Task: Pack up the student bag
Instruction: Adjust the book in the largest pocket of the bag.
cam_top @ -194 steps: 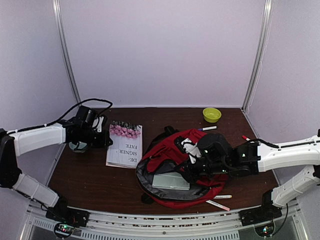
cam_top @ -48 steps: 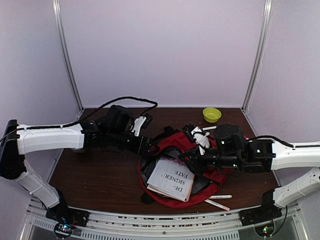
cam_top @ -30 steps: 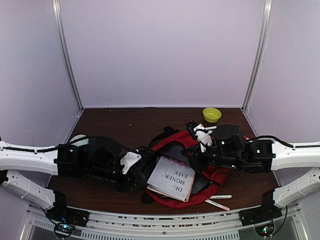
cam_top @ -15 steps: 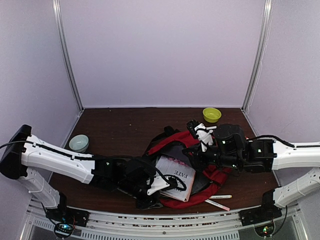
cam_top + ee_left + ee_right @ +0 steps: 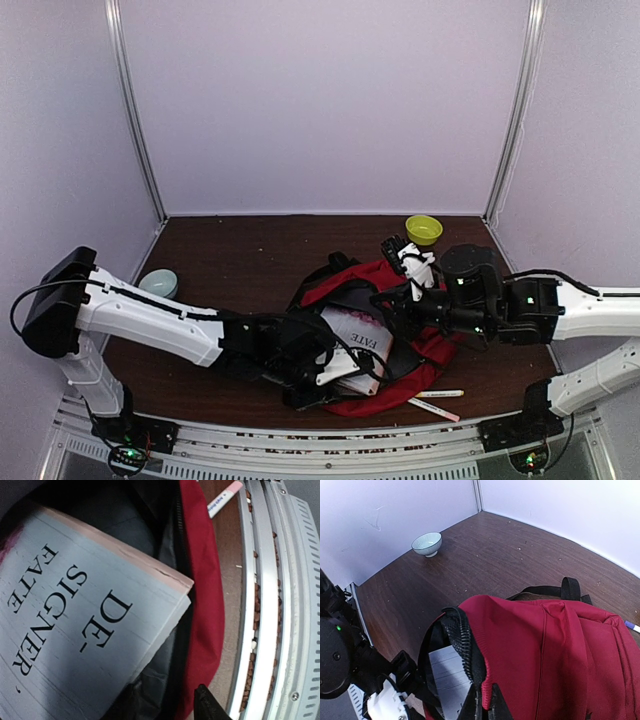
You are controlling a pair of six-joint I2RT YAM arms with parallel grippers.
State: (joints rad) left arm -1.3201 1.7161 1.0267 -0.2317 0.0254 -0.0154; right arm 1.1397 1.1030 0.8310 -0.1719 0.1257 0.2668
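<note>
Brown table (image 5: 250, 250); book (image 5: 75, 605) half-buried in student bag (image 5: 545, 645).

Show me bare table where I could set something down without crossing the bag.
Free: the far-left table, bordered by the pale bowl, back wall, yellow bowl and student bag. Crowded: the near edge, where the left arm and two pens lie by the bag.

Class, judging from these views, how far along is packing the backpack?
Done: the book lies inside the backpack, one corner showing. In hand: the right tool pinches the bag's zipper rim open; the left tool is at the book. Left: two pens lie outside.
</note>
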